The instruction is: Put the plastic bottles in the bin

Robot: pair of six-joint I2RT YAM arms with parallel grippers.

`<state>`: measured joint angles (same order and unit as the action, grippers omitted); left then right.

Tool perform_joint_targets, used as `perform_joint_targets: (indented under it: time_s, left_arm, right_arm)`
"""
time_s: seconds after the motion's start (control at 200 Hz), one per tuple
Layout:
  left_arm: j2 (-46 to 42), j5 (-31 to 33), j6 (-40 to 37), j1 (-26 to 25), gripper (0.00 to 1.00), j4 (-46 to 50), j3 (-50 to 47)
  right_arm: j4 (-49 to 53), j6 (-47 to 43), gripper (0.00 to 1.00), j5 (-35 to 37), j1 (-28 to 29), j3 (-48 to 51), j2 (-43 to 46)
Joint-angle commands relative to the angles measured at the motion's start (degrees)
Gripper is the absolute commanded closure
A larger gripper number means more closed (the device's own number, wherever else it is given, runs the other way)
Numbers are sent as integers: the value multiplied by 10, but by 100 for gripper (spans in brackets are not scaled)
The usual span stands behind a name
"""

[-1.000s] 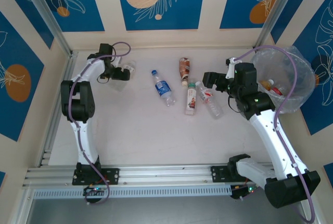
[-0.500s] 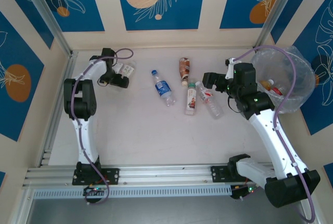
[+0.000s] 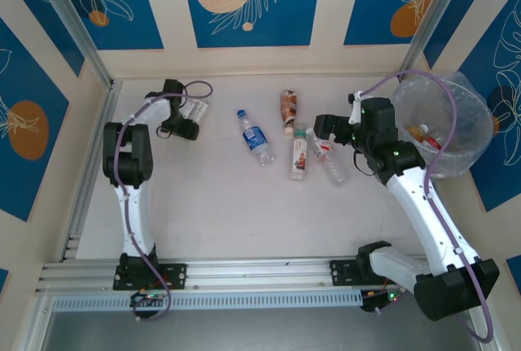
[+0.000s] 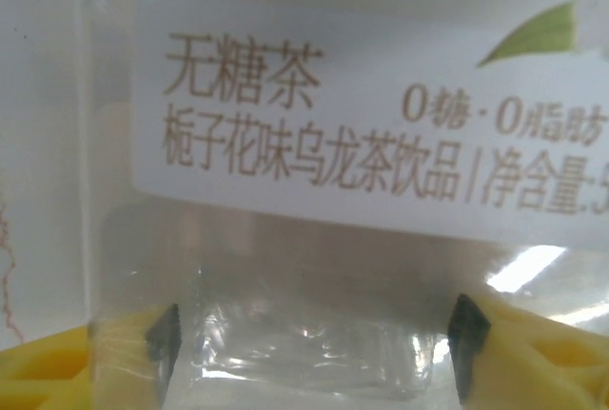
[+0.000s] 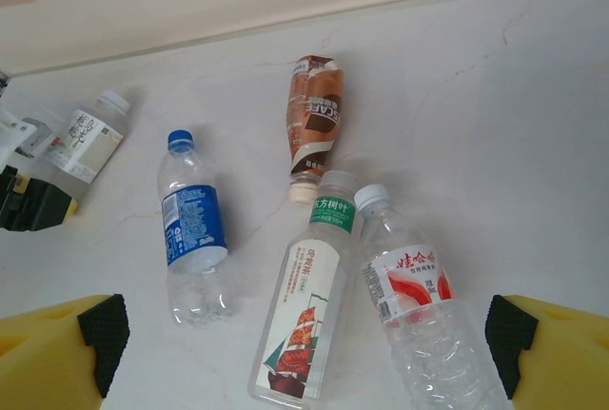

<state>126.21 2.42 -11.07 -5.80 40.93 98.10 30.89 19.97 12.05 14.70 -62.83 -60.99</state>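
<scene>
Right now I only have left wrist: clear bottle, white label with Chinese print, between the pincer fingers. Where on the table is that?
Observer: Far left corner. The left pincer sits at the base end of the white-label bottle, which lies flat with its cap pointing away from the pincer.
Operator: How many are out after that one?
Observer: Four more lying mid-table: blue-label bottle, brown bottle, ship-label bottle, red-label bottle.
Operator: Bin?
Observer: The bin is in the far right corner, with bottles already in it.
</scene>
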Motion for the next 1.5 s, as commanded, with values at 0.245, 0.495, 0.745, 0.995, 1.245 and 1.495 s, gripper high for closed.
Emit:
perform_joint_targets:
  time_s: [0.245, 0.495, 0.745, 0.995, 1.245, 1.495]
  left_arm:
    - [-106, -43, 88, -31, 33, -71, -110]
    - [-186, -56, 121, -81, 33, -132, -219]
    - [-272, -19, 139, -174, 33, -183, -303]
    - [-337, -6, 146, -239, 33, -218, -340]
    - [-406, -26, 122, -323, 33, -315, -400]
    - [-418, -39, 89, -383, 31, -347, -399]
  right_arm:
    - [3, 24, 1, -39, 38, 4, -9]
    - [-17, 67, 1, -79, 62, 20, -28]
    - [-92, 115, 1, -113, 66, 48, -51]
    - [-152, 141, 1, -138, 64, 77, -49]
    - [-193, 172, 1, -283, 33, 65, -77]
    - [-192, 208, 0, -309, 26, 21, -106]
